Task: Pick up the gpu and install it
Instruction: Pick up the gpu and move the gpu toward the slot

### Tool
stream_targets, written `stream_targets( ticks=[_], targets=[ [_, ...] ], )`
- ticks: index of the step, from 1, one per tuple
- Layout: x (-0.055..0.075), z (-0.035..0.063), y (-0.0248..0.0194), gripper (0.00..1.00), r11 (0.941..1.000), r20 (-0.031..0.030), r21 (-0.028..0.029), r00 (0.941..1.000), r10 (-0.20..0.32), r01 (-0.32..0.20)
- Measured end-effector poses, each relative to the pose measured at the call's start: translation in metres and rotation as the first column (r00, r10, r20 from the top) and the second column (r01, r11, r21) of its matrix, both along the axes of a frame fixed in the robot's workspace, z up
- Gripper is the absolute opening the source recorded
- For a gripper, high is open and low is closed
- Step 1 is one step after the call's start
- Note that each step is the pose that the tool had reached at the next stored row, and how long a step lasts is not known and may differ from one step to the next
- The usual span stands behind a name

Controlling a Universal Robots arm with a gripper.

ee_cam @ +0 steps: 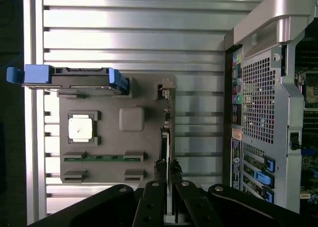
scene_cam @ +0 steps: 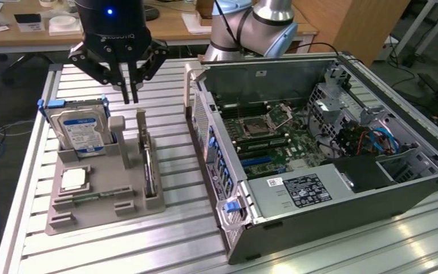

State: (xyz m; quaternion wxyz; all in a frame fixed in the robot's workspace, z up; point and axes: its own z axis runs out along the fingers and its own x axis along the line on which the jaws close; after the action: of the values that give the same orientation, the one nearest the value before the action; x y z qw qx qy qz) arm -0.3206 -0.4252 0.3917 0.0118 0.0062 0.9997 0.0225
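Since it reads easiest from the exterior view's left, the hard drive gets noted first: it's stood upright, blue rails on its sides, at the back corner of the grey holder, which is laid on the slatted table. Just in front of the drive a square processor chip is seated flat, and a green memory stick is slotted nearer the front edge. A bit further right, the gripper is held in the air above the holder, clear of everything. Its two fingers are parted by only a slim gap and nothing is pinched between them. Below it and slightly right, the gpu is parked on edge in the holder's right-hand slot, untouched, so not picked up yet. In the wrist view it's seen edge-on as a thin dark strip lined up with the fingertips. Furthest right, the computer case is laid open beside the holder, motherboard exposed.
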Motion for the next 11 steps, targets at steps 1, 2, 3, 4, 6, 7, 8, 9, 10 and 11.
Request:
stream_targets(
  ticks=[1, 2, 3, 4, 6, 7, 8, 9, 10, 11],
  targets=[
    [0.0000, 0.0000, 0.0000, 0.17, 1.0000, 0.0000, 0.0001, 1.0000, 0.000, 0.000],
    [0.0000, 0.0000, 0.0000, 0.23, 1.0000, 0.0000, 0.0000, 1.0000, 0.000, 0.000],
    [0.0000, 0.0000, 0.0000, 0.29, 1.0000, 0.0000, 0.0001, 1.0000, 0.000, 0.000],
    [0.0000, 0.0000, 0.0000, 0.29, 1.0000, 0.0000, 0.0000, 1.0000, 0.000, 0.000],
    [0.0000, 0.0000, 0.0000, 0.41, 1.0000, 0.0001, 0.0000, 1.0000, 0.000, 0.000],
    [0.0000, -0.0001, 0.0000, 0.47, 1.0000, 0.0000, 0.0000, 1.0000, 0.000, 0.000],
    [0.0000, -0.0007, 0.0000, 0.47, 1.0000, -0.0001, 0.0000, 1.0000, 0.000, 0.000],
    [-0.0001, -0.0026, 0.0000, 0.47, 1.0000, 0.0001, 0.0001, 1.0000, 0.000, 0.000],
    [-0.0001, -0.0043, 0.0000, 0.53, 1.0000, 0.0000, 0.0000, 1.0000, 0.000, 0.000],
    [-0.0001, -0.0061, -0.0002, 0.53, 1.0000, 0.0000, 0.0000, 1.0000, 0.000, 0.000]
  ],
)
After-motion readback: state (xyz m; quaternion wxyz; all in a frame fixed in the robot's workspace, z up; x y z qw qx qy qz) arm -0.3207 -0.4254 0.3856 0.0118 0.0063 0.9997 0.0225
